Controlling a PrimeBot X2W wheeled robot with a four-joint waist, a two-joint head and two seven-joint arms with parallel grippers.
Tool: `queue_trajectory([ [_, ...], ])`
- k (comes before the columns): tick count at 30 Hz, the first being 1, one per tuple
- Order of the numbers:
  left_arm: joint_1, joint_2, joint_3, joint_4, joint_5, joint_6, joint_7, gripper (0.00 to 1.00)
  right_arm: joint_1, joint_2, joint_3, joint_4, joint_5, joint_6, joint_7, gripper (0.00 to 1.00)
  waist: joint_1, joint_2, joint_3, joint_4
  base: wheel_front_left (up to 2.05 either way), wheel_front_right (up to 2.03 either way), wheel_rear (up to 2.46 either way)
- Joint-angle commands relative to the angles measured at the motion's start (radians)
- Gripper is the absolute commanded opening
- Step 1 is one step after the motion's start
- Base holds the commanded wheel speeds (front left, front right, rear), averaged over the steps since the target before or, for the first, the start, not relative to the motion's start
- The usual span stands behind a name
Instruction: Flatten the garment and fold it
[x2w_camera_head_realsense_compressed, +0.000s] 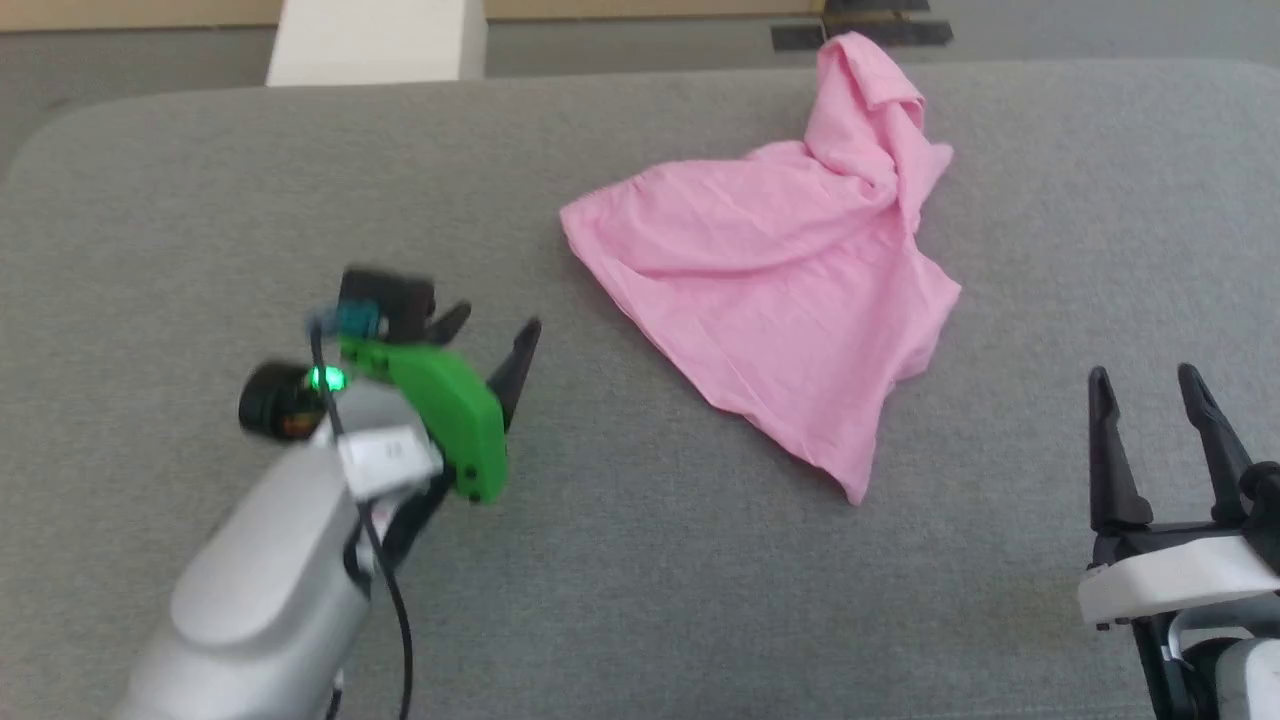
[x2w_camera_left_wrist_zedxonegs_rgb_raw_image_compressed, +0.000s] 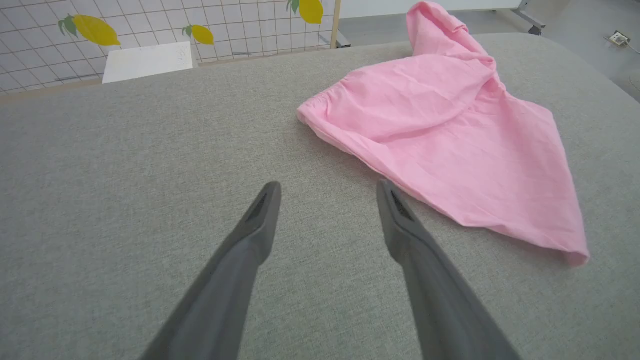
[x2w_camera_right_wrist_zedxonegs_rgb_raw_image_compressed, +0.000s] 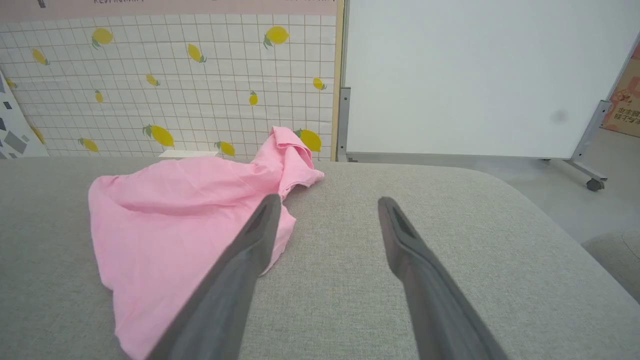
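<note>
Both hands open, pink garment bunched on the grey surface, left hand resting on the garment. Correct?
No. The left hand isn't on the garment. The head view shows it apart from the garment, off to its left above bare grey surface. The rest holds: both hands are open, right hand included, and the garment lies bunched.

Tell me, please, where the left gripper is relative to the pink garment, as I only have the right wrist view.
Observer: The left gripper stands open to the left of the garment, apart from it in the head view.
Operator: Thanks. Where is the waistband?
Observer: The gathered waistband runs along the garment's far-left edge, clearest in the left wrist view.
Operator: And where does the cloth end nearest the robot?
Observer: It tapers to a pointed corner resting on the grey surface, between the left gripper and the open right gripper.
</note>
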Motion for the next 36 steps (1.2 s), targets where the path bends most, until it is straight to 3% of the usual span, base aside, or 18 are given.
queue_trajectory([
  [1, -0.063, 0.004, -0.004, 0.018, -0.023, -0.029, 0.040, 1.00, 0.002, 0.011, 0.004, -0.020, -0.014, -0.001, -0.001, 1.00, 0.0001, 0.0000, 0.081, -0.071, 0.00, 0.00, 0.00],
  [7, -0.312, 0.050, -0.005, 0.103, -0.084, -0.127, 0.248, 1.00, -0.055, 0.041, 0.019, -0.047, -0.019, -0.001, -0.018, 1.00, 0.0001, 0.0000, 0.193, -0.161, 0.00, 0.00, 0.00],
  [17, -0.551, 0.169, -0.045, 0.257, -0.212, -0.166, 0.574, 1.00, -0.120, 0.058, 0.073, 0.011, 0.046, -0.001, -0.079, 1.00, 0.0001, 0.0000, 0.301, -0.286, 0.00, 0.00, 0.00],
  [21, -0.577, 0.225, -0.092, 0.256, -0.256, -0.167, 0.613, 1.00, -0.133, 0.058, 0.090, 0.041, 0.074, -0.001, -0.095, 1.00, 0.0001, 0.0000, 0.325, -0.308, 0.00, 0.00, 0.00],
  [29, -0.573, 0.263, -0.179, 0.276, -0.245, -0.167, 0.613, 1.00, -0.146, 0.058, 0.102, 0.053, 0.085, -0.001, -0.104, 1.00, 0.0001, 0.0000, 0.345, -0.298, 0.00, 0.00, 0.00],
  [30, -0.568, 0.262, -0.183, 0.277, -0.261, -0.167, 0.616, 0.23, -0.147, 0.058, 0.102, 0.053, 0.084, -0.001, -0.104, 1.00, 0.0001, 0.0000, 0.343, -0.293, 0.00, 0.00, 0.00],
  [31, -0.563, 0.261, -0.182, 0.280, -0.276, -0.167, 0.608, 0.00, -0.148, 0.058, 0.102, 0.053, 0.083, -0.001, -0.104, 1.00, 0.0001, 0.0000, 0.339, -0.286, 0.00, 0.00, 0.00],
  [36, -0.549, 0.247, -0.150, 0.308, -0.279, -0.155, 0.479, 0.00, -0.141, 0.058, 0.100, 0.058, 0.062, -0.001, -0.104, 1.00, 0.0001, 0.0000, 0.295, -0.239, 0.00, 0.00, 0.00],
])
